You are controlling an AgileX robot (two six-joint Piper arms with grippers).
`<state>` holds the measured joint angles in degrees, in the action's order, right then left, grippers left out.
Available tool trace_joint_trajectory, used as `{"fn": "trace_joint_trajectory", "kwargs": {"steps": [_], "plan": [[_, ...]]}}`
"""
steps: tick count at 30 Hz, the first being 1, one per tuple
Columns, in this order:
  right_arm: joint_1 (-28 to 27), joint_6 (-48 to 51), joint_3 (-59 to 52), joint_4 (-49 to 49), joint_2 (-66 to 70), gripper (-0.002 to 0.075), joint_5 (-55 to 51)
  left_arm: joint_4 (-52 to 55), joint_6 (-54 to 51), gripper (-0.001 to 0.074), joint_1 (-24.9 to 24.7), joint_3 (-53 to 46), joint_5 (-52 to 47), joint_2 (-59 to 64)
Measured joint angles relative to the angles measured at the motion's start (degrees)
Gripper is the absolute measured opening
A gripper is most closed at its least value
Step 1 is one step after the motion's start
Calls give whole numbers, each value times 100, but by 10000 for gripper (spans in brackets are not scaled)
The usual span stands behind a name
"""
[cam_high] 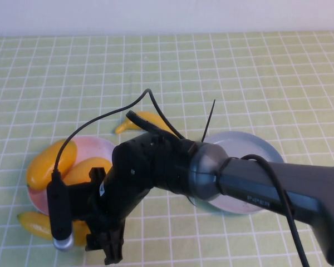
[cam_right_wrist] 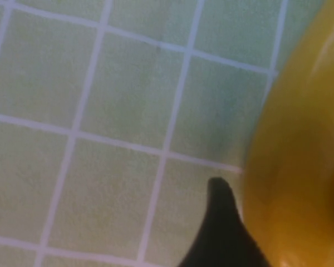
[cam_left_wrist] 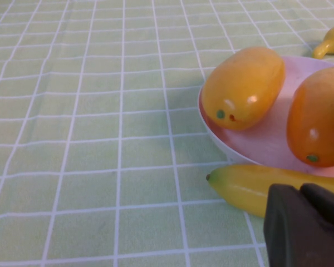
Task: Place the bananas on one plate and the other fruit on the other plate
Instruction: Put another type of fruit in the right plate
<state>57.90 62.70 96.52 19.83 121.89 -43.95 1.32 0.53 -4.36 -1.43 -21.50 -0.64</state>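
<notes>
Both mangoes (cam_high: 51, 161) are lying on the pink plate (cam_high: 103, 147). The right gripper (cam_high: 108, 245) is reaching over the near banana (cam_high: 36, 222) on the desk (cam_high: 239, 72); its wrist view alone is showing a finger (cam_right_wrist: 225, 233) touching that banana, though I cannot tell how wide its jaws stand. The second banana (cam_high: 139, 122) is lying behind, left of the grey-blue plate (cam_high: 261, 147). The left gripper (cam_left_wrist: 306, 228) is appearing only in its own wrist view, jaws shut on nothing.

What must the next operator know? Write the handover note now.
Right gripper: reached across the table, low at the front banana, just in front of the pink plate.
Left gripper: higher up, near that same banana.
Done: both mangoes are on the pink plate.
Left: both bananas are on the cloth; the back banana lies behind the pink plate. The blue plate shows no fruit.
</notes>
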Motion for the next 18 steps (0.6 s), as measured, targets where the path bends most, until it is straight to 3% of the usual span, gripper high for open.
{"fn": "trace_joint_trajectory", "kwargs": {"steps": [10,18], "plan": [[-45,0,0,-144,173,400,-222,0,0,0,0,0,0,0],[-45,-82,0,-144,173,309,-151,0,0,0,0,0,0,0]]}}
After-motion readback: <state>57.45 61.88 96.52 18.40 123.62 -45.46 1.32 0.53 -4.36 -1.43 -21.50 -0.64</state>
